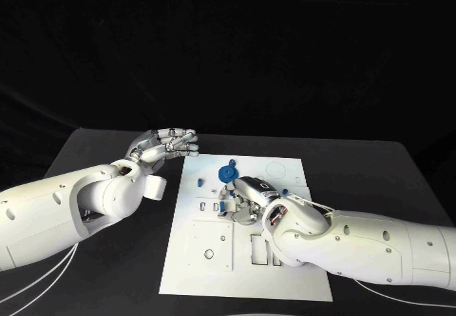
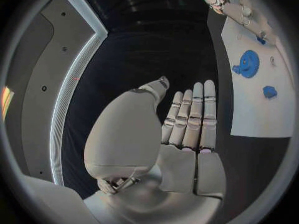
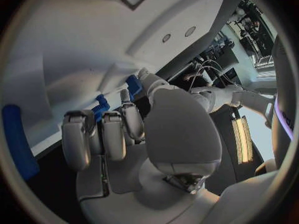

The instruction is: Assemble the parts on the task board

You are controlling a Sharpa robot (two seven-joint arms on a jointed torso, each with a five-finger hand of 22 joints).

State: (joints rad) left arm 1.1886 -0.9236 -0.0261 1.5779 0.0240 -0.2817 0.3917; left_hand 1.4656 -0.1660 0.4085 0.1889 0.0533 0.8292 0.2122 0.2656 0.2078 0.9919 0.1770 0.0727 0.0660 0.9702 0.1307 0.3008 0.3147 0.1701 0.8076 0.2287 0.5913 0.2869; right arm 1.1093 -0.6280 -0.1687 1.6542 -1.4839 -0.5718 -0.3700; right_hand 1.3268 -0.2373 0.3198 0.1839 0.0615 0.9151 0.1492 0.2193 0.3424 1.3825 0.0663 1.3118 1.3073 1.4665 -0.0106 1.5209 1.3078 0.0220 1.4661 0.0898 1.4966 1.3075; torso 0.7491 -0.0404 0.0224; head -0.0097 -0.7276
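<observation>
1. Two hands we see: our left hand (image 1: pixel 169 143) hovers off the task board (image 1: pixel 249 276) at ten o'clock, fingers straight, side by side, holding nothing.
2. Our right hand (image 1: pixel 249 197) hovers fingers-down over mid-board; its grasp we cannot tell.
3. One blue gear (image 1: pixel 229 174) lies at the board's twelve o'clock.

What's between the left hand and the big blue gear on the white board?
In the head view, bare black table and bare board separate the left hand from the blue gear.
</observation>
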